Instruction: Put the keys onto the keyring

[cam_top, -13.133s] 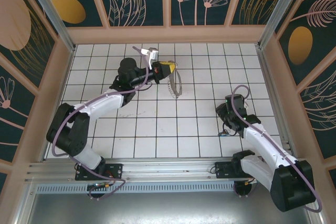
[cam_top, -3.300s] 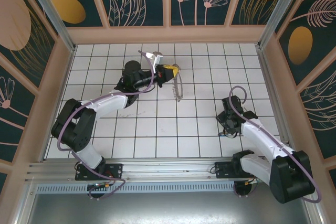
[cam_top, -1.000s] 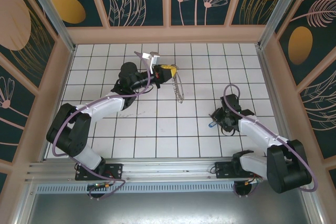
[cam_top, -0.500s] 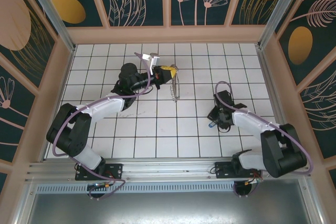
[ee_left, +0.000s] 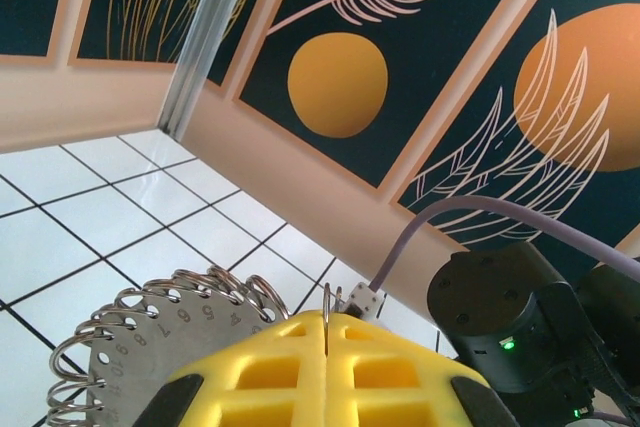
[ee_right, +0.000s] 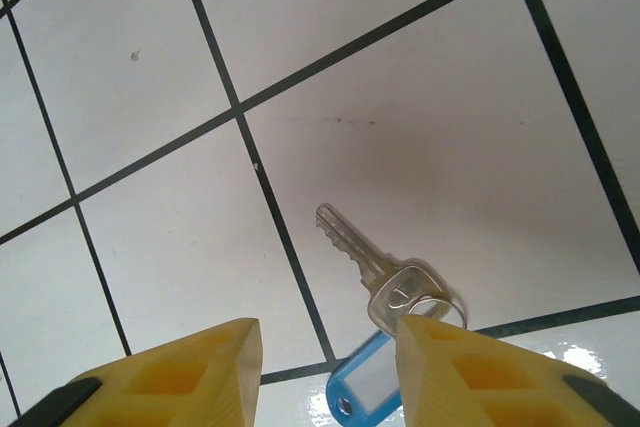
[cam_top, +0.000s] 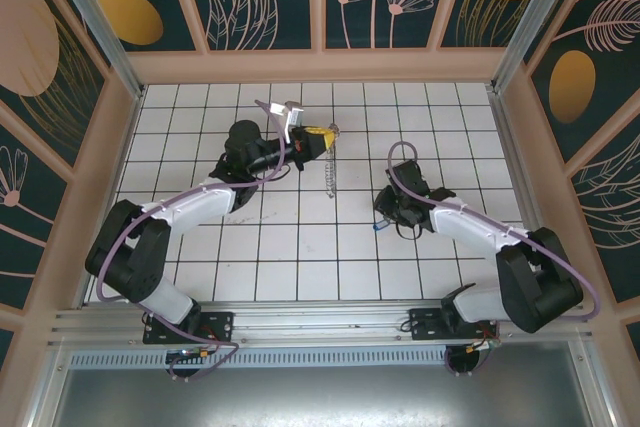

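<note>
Right wrist view: the right jaws stand apart, and the keys lie flat on the white-tiled desk in the gap between them. They sit much closer to the jaw on the right of that view, with the silver head and its small ring just beside that jaw's tip. The blade points away from the jaws, and the blue tag lies back between them. In the left wrist view the left jaws are pressed together on a thin edge of the keyring. Its numbered metal plate, fringed with wire loops, spreads to one side of them. From the top external camera the keyring hangs from the left jaws, apart from the keys.
</note>
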You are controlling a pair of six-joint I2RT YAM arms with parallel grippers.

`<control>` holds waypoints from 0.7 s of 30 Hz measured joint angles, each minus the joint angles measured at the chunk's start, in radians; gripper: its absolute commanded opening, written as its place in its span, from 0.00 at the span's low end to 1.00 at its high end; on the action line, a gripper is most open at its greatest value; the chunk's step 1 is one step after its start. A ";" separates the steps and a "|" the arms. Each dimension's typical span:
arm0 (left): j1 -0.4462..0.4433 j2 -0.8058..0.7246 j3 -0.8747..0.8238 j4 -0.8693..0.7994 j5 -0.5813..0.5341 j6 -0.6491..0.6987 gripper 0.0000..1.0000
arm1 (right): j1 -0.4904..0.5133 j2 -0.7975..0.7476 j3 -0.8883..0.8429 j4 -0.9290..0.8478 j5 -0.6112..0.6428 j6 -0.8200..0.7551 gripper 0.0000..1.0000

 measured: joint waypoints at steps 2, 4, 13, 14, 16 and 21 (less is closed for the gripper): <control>0.000 -0.002 0.000 -0.017 -0.011 0.000 0.00 | 0.000 0.007 0.000 -0.010 0.008 -0.001 0.43; 0.000 -0.005 0.000 -0.032 -0.018 0.000 0.00 | 0.000 0.017 0.000 -0.016 0.012 -0.003 0.44; 0.000 -0.051 -0.013 -0.024 -0.020 0.007 0.00 | 0.001 0.085 0.000 -0.034 0.029 -0.044 0.46; 0.000 -0.050 -0.013 -0.019 -0.014 0.007 0.00 | 0.003 0.097 0.000 -0.034 0.029 -0.047 0.46; 0.000 -0.050 -0.013 -0.015 -0.006 0.006 0.00 | 0.012 0.122 0.000 -0.032 0.028 -0.049 0.46; 0.000 -0.050 -0.013 -0.004 0.011 -0.004 0.00 | 0.040 0.171 0.037 -0.062 0.064 -0.065 0.45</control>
